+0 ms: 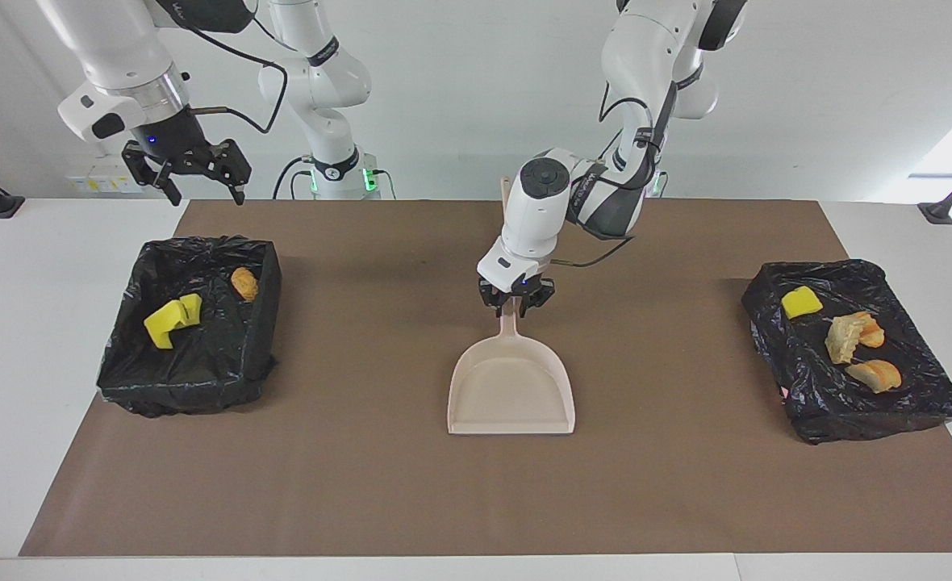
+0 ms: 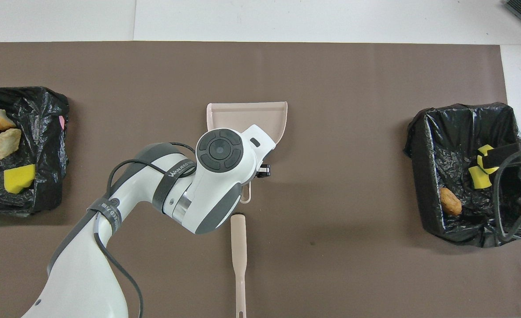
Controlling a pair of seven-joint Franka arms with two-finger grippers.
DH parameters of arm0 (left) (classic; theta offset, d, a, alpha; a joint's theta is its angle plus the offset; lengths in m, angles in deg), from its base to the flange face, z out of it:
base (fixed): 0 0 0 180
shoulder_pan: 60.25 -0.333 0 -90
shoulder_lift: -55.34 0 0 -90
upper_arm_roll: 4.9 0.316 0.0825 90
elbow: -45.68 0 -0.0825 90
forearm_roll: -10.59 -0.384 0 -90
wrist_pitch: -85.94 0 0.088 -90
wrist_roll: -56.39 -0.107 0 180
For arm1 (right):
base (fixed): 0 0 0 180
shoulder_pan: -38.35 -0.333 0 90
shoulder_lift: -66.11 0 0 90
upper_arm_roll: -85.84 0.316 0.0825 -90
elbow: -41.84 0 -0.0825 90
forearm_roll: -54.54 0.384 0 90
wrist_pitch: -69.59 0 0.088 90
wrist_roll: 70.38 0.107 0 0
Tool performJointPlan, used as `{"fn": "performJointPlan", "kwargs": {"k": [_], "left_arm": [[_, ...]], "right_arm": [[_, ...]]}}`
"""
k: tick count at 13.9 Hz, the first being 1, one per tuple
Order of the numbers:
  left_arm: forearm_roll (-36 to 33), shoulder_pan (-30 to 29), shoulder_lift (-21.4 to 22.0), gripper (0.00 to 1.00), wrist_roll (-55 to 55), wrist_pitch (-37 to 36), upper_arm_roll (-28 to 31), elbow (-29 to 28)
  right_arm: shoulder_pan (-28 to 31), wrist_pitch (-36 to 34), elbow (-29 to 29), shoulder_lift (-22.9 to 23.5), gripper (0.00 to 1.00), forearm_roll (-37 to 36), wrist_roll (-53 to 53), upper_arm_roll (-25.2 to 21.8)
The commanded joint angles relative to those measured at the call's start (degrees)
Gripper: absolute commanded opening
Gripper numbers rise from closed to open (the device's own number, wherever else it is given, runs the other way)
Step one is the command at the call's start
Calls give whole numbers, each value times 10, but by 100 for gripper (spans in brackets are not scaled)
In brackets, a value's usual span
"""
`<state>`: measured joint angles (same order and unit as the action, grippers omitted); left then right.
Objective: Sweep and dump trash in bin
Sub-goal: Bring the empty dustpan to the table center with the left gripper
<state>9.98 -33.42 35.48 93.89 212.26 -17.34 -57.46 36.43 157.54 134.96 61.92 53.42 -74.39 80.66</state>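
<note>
The beige dustpan (image 1: 511,379) lies flat and empty mid-mat, also in the overhead view (image 2: 247,115). My left gripper (image 1: 515,305) is low and opening at its handle (image 1: 509,325). My right gripper (image 1: 188,173) is open and empty, raised over the right arm's end of the table. The trash lies in two bins lined with black bags. Yellow sponge pieces (image 1: 171,321) and a tan lump (image 1: 244,284) are in one bin (image 1: 202,371). A yellow sponge (image 1: 801,303) and tan lumps (image 1: 847,335) are in the other bin (image 1: 871,411).
The beige brush's handle (image 2: 238,251) lies on the brown mat (image 2: 353,265), nearer to the robots than the dustpan. The bins stand at the two ends of the mat, one toward the right arm's end (image 2: 428,145), one toward the left arm's end (image 2: 48,132).
</note>
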Motion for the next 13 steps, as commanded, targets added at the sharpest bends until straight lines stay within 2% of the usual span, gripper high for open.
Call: {"fn": "performJointPlan", "kwargs": {"k": [1, 3, 6, 13], "left_arm": [[-6, 8, 7, 100, 12, 14, 10, -5], [-9, 2, 23, 100, 1, 9, 15, 0], [-11, -40, 44, 100, -38, -2, 16, 6], [-12, -166, 127, 100, -238, -110, 16, 7]], "right_arm": [[3, 1, 12, -11, 100, 11, 11, 2], [3, 1, 12, -10, 100, 11, 11, 2], [3, 1, 12, -11, 100, 11, 11, 2], [3, 1, 12, -10, 100, 11, 11, 2]]}}
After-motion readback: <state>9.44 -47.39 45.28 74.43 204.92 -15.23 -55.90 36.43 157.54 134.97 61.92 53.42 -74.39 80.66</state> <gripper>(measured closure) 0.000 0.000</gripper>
